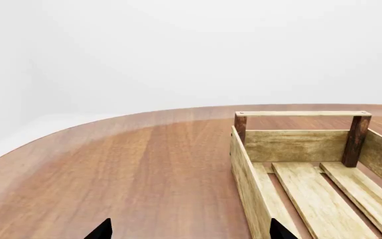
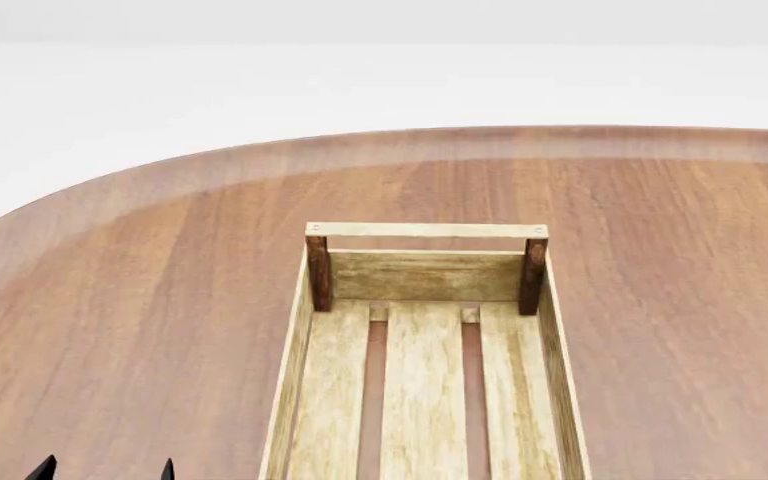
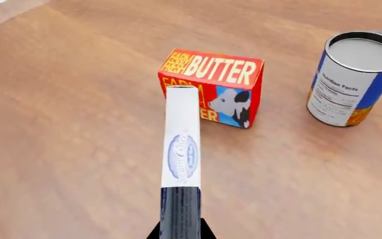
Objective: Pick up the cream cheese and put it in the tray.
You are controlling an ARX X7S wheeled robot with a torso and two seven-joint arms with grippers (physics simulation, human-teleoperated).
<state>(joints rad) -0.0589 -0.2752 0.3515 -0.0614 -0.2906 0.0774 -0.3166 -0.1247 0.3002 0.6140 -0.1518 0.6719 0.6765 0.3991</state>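
In the right wrist view my right gripper (image 3: 180, 234) is shut on the cream cheese (image 3: 181, 139), a thin white-and-pale-blue box seen edge-on with an oval logo, held above the table. The right gripper does not show in the head view. The tray (image 2: 424, 270), a long crate of light wooden slats with dark corner posts and a rail handle, lies in the middle of the table and holds nothing visible; it also shows in the left wrist view (image 1: 250, 179). My left gripper (image 2: 104, 470) is open and empty, left of the tray's near end; it also shows in the left wrist view (image 1: 189, 234).
A red-orange BUTTER box (image 3: 211, 87) stands on the table below and beyond the held box. A blue-and-orange round can (image 3: 353, 77) stands beside it. The brown wooden table (image 2: 131, 300) has a rounded far edge.
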